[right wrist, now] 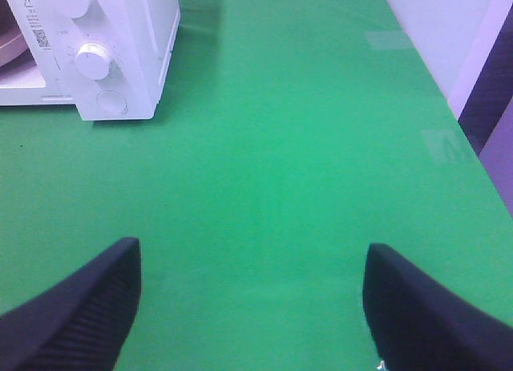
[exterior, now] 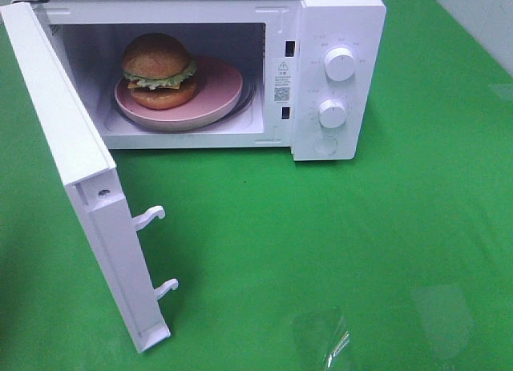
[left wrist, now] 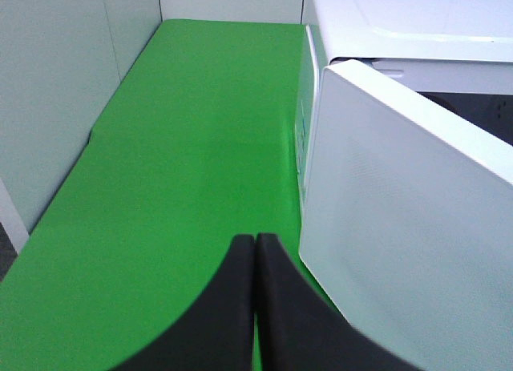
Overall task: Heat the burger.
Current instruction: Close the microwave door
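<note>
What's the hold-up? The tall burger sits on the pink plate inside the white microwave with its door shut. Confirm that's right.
Not quite: the door is not shut. The exterior high view shows the white microwave door swung wide open. The rest holds: the tall golden-bun burger sits on the shallow pink plate inside the white microwave.

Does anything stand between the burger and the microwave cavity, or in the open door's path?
Nothing visible: the burger already sits on the plate inside the microwave, and nothing shows in the door's path.
</note>
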Action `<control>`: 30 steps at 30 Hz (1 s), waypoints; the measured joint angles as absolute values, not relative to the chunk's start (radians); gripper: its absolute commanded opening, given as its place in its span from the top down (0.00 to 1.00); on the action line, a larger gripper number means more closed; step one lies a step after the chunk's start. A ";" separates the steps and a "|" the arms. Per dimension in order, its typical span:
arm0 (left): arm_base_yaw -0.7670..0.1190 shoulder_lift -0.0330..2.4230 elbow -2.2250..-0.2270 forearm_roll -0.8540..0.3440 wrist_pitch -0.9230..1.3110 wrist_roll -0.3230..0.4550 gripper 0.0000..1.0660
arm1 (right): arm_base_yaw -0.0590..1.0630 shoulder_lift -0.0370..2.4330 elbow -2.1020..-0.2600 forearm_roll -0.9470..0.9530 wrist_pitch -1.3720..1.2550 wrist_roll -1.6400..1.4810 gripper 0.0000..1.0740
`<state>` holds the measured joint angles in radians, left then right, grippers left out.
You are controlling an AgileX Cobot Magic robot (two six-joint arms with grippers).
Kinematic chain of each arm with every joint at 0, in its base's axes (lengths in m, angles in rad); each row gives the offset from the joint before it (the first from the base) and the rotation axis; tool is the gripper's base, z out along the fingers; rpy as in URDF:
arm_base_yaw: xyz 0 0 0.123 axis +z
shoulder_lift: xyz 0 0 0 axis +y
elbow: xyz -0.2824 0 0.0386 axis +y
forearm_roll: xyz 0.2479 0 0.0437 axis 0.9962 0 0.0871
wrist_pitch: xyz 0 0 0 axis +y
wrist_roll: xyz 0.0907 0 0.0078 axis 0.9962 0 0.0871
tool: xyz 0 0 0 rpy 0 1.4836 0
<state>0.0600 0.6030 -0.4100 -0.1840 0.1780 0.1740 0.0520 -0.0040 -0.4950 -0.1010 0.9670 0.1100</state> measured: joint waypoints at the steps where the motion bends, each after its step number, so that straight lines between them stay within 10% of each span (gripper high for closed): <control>1: 0.060 0.603 -0.410 -0.184 0.178 0.174 1.00 | 0.052 -0.004 -0.495 -0.101 0.967 0.110 0.32; 14: 0.060 0.761 -0.247 -0.184 -0.254 0.165 1.00 | 0.052 -0.004 -0.495 -0.101 0.967 0.110 0.32; 30: 0.060 1.076 -0.214 0.268 -0.580 -0.210 1.00 | 0.052 -0.004 -0.495 -0.101 0.967 0.110 0.32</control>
